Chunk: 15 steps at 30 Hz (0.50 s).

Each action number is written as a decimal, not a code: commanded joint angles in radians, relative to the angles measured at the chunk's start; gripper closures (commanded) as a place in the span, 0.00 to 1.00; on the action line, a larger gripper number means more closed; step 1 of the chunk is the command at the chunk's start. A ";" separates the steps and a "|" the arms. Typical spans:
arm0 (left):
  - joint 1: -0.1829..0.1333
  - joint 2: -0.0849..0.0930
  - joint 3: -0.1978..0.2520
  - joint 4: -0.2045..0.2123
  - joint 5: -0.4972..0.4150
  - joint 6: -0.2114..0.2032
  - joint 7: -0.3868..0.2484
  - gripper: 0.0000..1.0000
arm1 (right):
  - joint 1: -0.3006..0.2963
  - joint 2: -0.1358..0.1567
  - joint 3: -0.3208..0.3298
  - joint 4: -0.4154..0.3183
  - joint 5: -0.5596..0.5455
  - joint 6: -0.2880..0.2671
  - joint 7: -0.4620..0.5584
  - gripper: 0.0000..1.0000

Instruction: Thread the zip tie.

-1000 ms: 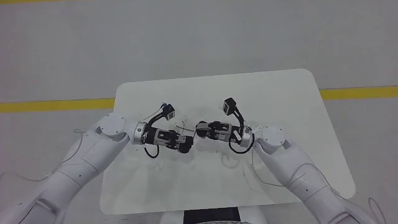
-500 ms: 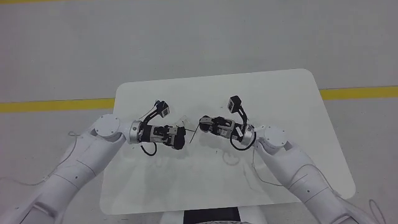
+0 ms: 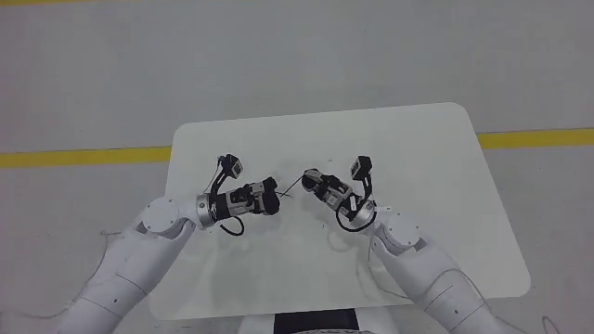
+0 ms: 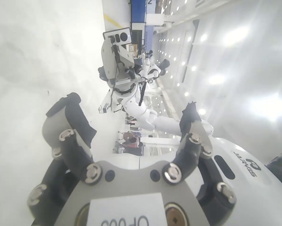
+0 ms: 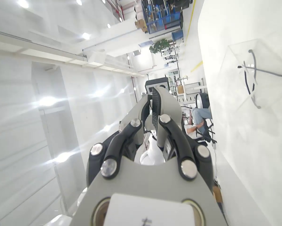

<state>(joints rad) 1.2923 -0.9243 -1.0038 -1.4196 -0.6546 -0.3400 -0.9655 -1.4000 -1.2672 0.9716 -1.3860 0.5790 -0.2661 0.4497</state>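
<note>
Mid-frame above the white table (image 3: 418, 139), the right gripper (image 3: 309, 182) pinches one end of the thin zip tie (image 3: 291, 187) while the left gripper (image 3: 274, 197) gapes empty just beside it, the threading apparently not yet done.

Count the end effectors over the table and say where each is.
2. The left end effector hangs over the table's middle; the right end effector faces it, close by.

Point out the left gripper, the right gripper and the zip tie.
left gripper (image 4: 131, 103), left wrist view, midway between open fingertips
right gripper (image 5: 155, 92), right wrist view, at closed fingertips
zip tie (image 3: 290, 186), top view, middle of thin strap
</note>
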 commanded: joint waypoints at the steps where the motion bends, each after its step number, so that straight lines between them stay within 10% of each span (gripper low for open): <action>1: -0.002 0.001 0.003 0.001 -0.001 0.000 -0.002 0.00 | 0.001 0.000 0.000 0.000 -0.001 0.002 0.004 1.00; 15: 0.013 -0.020 0.046 0.007 0.002 0.000 0.064 0.00 | -0.051 -0.011 -0.023 -0.066 -0.052 0.031 -0.162 1.00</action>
<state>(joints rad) 1.3066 -0.9410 -0.9626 -1.4149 -0.6572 -0.3401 -0.9086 -1.4459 -1.2769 0.9532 -1.4438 0.5302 -0.2398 0.3076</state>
